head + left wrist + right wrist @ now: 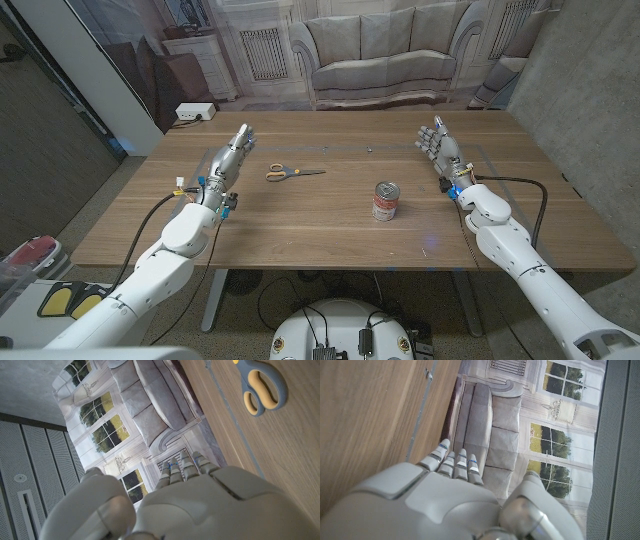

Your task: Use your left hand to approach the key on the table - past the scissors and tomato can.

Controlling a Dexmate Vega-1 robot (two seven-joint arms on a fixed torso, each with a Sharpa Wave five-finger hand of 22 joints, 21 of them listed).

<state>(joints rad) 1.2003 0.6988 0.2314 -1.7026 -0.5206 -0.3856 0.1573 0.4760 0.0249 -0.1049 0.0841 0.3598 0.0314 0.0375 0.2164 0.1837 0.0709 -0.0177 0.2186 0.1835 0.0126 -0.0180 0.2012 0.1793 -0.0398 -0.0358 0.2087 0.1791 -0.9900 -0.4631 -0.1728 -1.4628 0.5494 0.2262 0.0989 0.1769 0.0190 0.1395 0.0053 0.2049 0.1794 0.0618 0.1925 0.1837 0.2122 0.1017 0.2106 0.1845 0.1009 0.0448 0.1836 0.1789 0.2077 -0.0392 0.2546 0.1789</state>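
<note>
Yellow-and-grey handled scissors (290, 173) lie on the wooden table (300, 225) left of centre; their handles (262, 387) also show in the left wrist view. A red-labelled tomato can (386, 201) stands upright to their right, nearer the front. A tiny dark speck, likely the key (369, 150), lies farther back past both, and the right wrist view shows a small object that may be the same key (427, 374). My left hand (232, 157) is left of the scissors, fingers straight and apart, holding nothing. My right hand (441, 150) is at the right, fingers extended, holding nothing.
Thin tape lines (300, 150) mark a rectangle on the table. A backdrop printed with a sofa (385, 55) stands behind the far edge. A white power strip (194, 112) sits on the table at the back left. A concrete wall (590, 90) is on the right.
</note>
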